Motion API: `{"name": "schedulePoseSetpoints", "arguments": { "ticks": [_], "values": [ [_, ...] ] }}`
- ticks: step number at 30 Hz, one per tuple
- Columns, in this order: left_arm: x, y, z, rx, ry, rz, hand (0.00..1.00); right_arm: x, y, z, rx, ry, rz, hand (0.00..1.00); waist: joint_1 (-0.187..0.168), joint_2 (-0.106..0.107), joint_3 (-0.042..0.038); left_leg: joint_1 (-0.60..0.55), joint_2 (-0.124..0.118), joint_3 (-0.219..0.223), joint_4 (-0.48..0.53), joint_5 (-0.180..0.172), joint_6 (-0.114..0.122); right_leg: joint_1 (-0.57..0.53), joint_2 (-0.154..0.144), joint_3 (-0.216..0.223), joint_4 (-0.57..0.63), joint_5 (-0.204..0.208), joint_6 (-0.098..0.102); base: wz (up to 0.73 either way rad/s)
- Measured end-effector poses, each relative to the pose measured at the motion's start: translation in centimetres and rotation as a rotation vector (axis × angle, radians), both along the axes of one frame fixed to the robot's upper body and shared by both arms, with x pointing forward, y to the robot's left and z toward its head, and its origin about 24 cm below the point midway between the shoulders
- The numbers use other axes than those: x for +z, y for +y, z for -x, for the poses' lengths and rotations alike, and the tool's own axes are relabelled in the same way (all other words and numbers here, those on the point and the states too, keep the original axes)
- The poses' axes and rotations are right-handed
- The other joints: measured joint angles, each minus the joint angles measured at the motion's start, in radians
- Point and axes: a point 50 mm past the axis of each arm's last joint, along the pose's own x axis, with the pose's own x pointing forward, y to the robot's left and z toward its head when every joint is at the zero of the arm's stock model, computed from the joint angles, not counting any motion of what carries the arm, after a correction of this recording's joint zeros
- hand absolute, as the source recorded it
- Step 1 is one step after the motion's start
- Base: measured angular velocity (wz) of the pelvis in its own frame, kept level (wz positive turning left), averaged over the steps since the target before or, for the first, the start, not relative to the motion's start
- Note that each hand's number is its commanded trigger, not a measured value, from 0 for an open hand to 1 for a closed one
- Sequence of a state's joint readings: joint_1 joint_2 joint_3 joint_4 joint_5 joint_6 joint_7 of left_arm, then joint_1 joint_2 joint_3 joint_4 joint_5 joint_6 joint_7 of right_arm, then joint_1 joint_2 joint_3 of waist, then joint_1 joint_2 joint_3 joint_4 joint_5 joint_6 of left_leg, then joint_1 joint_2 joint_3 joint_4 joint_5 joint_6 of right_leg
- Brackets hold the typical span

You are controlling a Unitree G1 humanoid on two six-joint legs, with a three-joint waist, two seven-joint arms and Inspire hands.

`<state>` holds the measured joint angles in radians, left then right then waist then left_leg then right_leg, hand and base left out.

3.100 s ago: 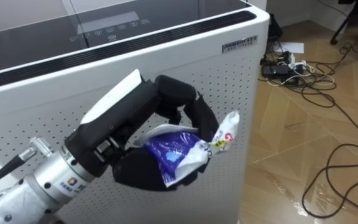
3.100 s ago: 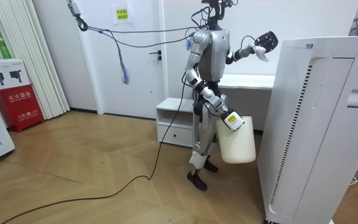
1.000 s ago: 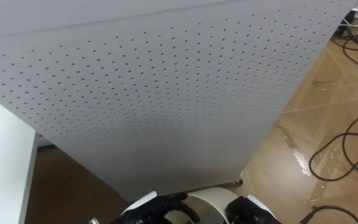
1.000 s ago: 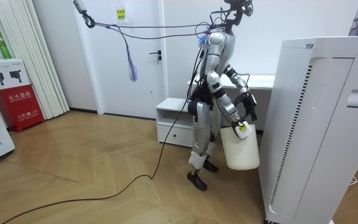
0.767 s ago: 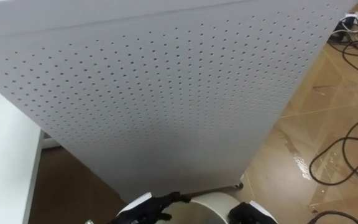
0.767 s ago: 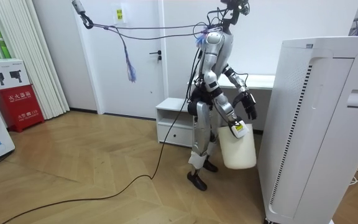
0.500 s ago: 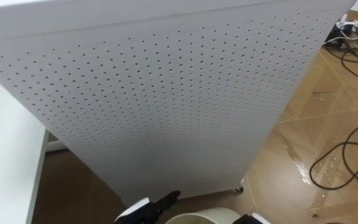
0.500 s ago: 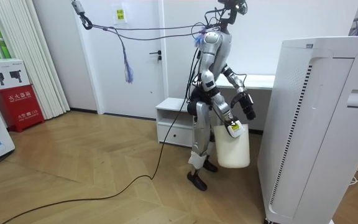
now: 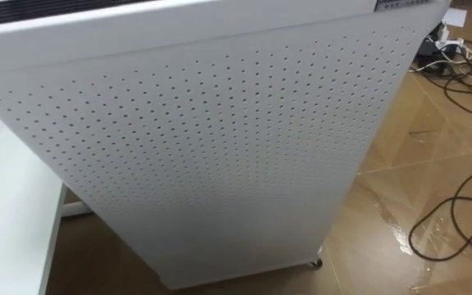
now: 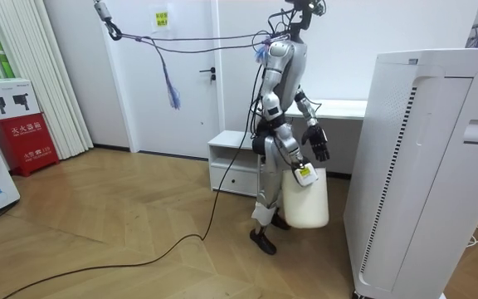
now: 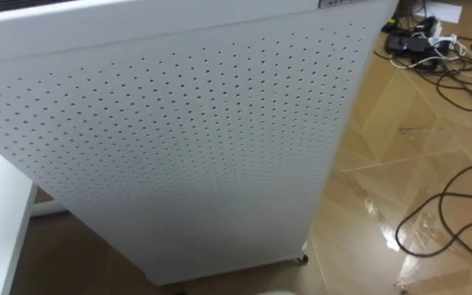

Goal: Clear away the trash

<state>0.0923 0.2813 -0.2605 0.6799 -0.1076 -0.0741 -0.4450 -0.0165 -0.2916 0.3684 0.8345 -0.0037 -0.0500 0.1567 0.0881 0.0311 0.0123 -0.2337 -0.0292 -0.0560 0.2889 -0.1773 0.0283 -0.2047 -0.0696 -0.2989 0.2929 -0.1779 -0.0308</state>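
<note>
In the room view I stand between a white table and a tall white appliance, facing the appliance. A white bin (image 10: 306, 203) hangs at my thigh from my right hand (image 10: 300, 171), which grips its top edge. My left hand (image 10: 318, 143) is dark and hangs just above and beyond the bin's mouth, near the table's edge, with its fingers straight and nothing in it. What lies inside the bin is hidden. In the eye views the appliance's perforated white side (image 9: 220, 147) stands close in front of me.
The tall appliance (image 10: 426, 166) stands a step ahead. The white table (image 10: 343, 108) and a low white cabinet (image 10: 232, 162) are behind me by the wall. Loose cables and a power strip (image 9: 457, 57) lie on the wood floor past the appliance.
My left hand, earlier raised and curled round a blue and white wrapper, came down to the bin's mouth, straightened its fingers and drew back empty. My head view has lifted off the bin.
</note>
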Motion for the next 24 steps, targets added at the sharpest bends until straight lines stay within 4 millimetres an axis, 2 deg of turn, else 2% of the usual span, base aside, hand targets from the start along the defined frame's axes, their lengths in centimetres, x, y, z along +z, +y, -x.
{"name": "schedulePoseSetpoints", "arguments": {
  "ticks": [2, 3, 5, 7, 8, 9, 11, 15, 16, 18, 19, 21, 22, 24],
  "values": [
    [-1.0, 1.1, 1.9, 0.065, 0.056, -0.026, 0.00, -0.6, -0.7, 1.4, -0.036, 0.035, 0.007, 1.00, -0.006, -0.003, -0.0024, 0.028, 0.000, 0.002, -0.014, 0.000, 0.000, 0.026, 0.002, 0.001, -0.012, -0.002, 0.001, -0.04],
    [-1.6, 1.9, 3.0, 0.122, 0.095, -0.039, 0.00, -0.9, -1.4, 2.3, -0.079, 0.055, 0.011, 1.00, -0.005, -0.009, -0.0060, 0.045, 0.000, 0.006, -0.025, 0.000, 0.000, 0.039, 0.003, 0.004, -0.021, -0.002, 0.002, -0.07],
    [-2.4, 3.1, 5.1, 0.230, 0.152, -0.071, 0.00, -1.4, -2.0, 3.5, -0.155, 0.084, -0.003, 1.00, -0.002, -0.023, -0.0079, 0.081, 0.001, 0.023, -0.051, 0.001, -0.002, 0.059, 0.006, 0.021, -0.025, -0.007, 0.003, -0.20],
    [-3.1, 2.9, 6.5, 0.322, 0.195, -0.062, 0.00, -1.9, -2.2, 4.7, -0.233, 0.108, -0.029, 1.00, -0.010, -0.038, -0.0116, 0.118, 0.002, 0.026, -0.067, 0.001, -0.002, 0.100, 0.011, 0.022, -0.049, -0.007, 0.005, -0.04],
    [-3.5, 2.8, 7.2, 0.370, 0.217, -0.057, 0.00, -2.2, -2.3, 5.7, -0.282, 0.123, -0.044, 1.00, -0.014, -0.042, -0.0173, 0.140, 0.001, 0.026, -0.073, 0.001, -0.002, 0.124, 0.013, 0.022, -0.059, -0.008, 0.008, 0.07],
    [-3.8, 3.0, 7.9, 0.424, 0.233, -0.054, 0.00, -2.5, -2.3, 6.3, -0.336, 0.137, -0.063, 1.00, -0.021, -0.057, -0.0171, 0.157, 0.002, 0.026, -0.080, 0.001, -0.002, 0.144, 0.015, 0.023, -0.069, -0.009, 0.008, 0.06],
    [-4.2, 3.4, 8.9, 0.512, 0.262, -0.058, 0.00, -2.8, -2.4, 7.0, -0.416, 0.151, -0.093, 1.00, -0.031, -0.065, -0.0195, 0.181, 0.003, 0.028, -0.093, 0.001, -0.002, 0.173, 0.018, 0.020, -0.088, -0.009, 0.009, 0.04],
    [-4.5, 3.7, 10.6, 0.674, 0.295, -0.053, 0.00, -3.5, -2.8, 9.3, -0.577, 0.204, -0.126, 1.00, -0.029, -0.085, -0.0143, 0.230, 0.013, 0.068, -0.112, 0.001, -0.002, 0.209, 0.020, 0.027, -0.109, -0.008, 0.012, -0.07],
    [-4.6, 3.7, 10.9, 0.722, 0.300, -0.051, 0.00, -3.6, -2.8, 9.7, -0.626, 0.210, -0.137, 1.00, -0.025, -0.085, -0.0150, 0.241, 0.015, 0.081, -0.121, 0.001, -0.002, 0.211, 0.024, 0.043, -0.109, -0.008, 0.012, -0.27],
    [-4.9, 3.7, 11.6, 0.793, 0.324, -0.065, 0.00, -3.9, -2.8, 10.5, -0.699, 0.231, -0.147, 1.00, -0.032, -0.081, -0.0098, 0.264, 0.017, 0.087, -0.130, -0.002, -0.003, 0.230, 0.030, 0.061, -0.121, -0.007, 0.014, -0.24],
    [-4.9, 3.8, 11.8, 0.806, 0.332, -0.070, 0.00, -4.0, -2.8, 10.8, -0.733, 0.240, -0.153, 1.00, -0.032, -0.081, -0.0105, 0.271, 0.017, 0.091, -0.131, -0.003, -0.003, 0.238, 0.032, 0.067, -0.124, -0.006, 0.015, -0.19],
    [-5.2, 4.0, 12.6, 0.872, 0.364, -0.088, 0.00, -4.3, -2.8, 12.0, -0.825, 0.272, -0.165, 1.00, -0.031, -0.077, -0.0085, 0.299, 0.017, 0.109, -0.141, -0.009, -0.004, 0.255, 0.040, 0.105, -0.126, -0.005, 0.014, -0.25],
    [-5.2, 4.0, 12.9, 0.882, 0.375, -0.095, 0.00, -4.4, -2.9, 12.2, -0.849, 0.275, -0.169, 1.00, -0.032, -0.077, -0.0081, 0.302, 0.017, 0.109, -0.141, -0.012, -0.004, 0.257, 0.042, 0.108, -0.127, -0.006, 0.014, -0.16],
    [-5.4, 3.9, 13.4, 0.908, 0.407, -0.105, 0.00, -4.4, -3.2, 12.9, -0.908, 0.281, -0.172, 1.00, -0.049, -0.063, -0.0087, 0.307, 0.018, 0.109, -0.141, -0.019, -0.003, 0.262, 0.043, 0.110, -0.127, -0.006, 0.014, -0.03]
  ]
}}
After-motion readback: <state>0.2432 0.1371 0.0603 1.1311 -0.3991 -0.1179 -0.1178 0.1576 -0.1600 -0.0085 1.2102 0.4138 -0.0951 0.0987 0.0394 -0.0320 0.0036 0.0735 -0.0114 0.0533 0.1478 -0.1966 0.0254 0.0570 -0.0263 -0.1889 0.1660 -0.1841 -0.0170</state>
